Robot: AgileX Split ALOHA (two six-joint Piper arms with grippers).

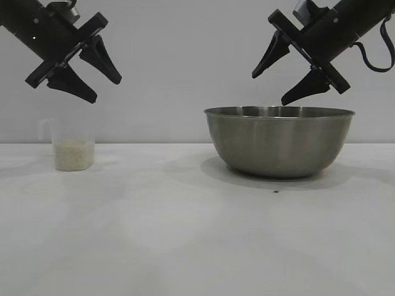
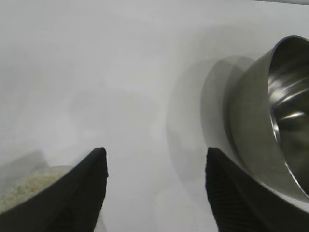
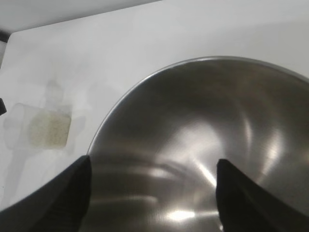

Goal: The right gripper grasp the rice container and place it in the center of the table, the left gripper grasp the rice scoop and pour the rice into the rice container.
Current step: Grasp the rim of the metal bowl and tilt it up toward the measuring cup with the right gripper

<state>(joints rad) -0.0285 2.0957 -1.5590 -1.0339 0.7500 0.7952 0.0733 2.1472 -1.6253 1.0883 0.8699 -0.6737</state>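
The rice container (image 1: 279,140), a large steel bowl, stands on the white table (image 1: 185,234) right of centre; its inside (image 3: 207,145) looks empty. My right gripper (image 1: 269,87) hangs open just above its rim, touching nothing, fingers spread over the bowl's hollow (image 3: 153,164). At far left stands the rice scoop (image 1: 73,147), a small clear cup holding white rice (image 1: 73,155). My left gripper (image 1: 105,88) hovers open above it, well clear. In the left wrist view the gripper (image 2: 155,153) frames bare table, with rice (image 2: 29,186) beside one finger and the bowl (image 2: 270,125) at the edge.
A small dark speck (image 1: 276,191) lies on the table in front of the bowl. A plain grey wall (image 1: 185,61) stands behind. Bare tabletop stretches between the cup and the bowl and toward the front edge.
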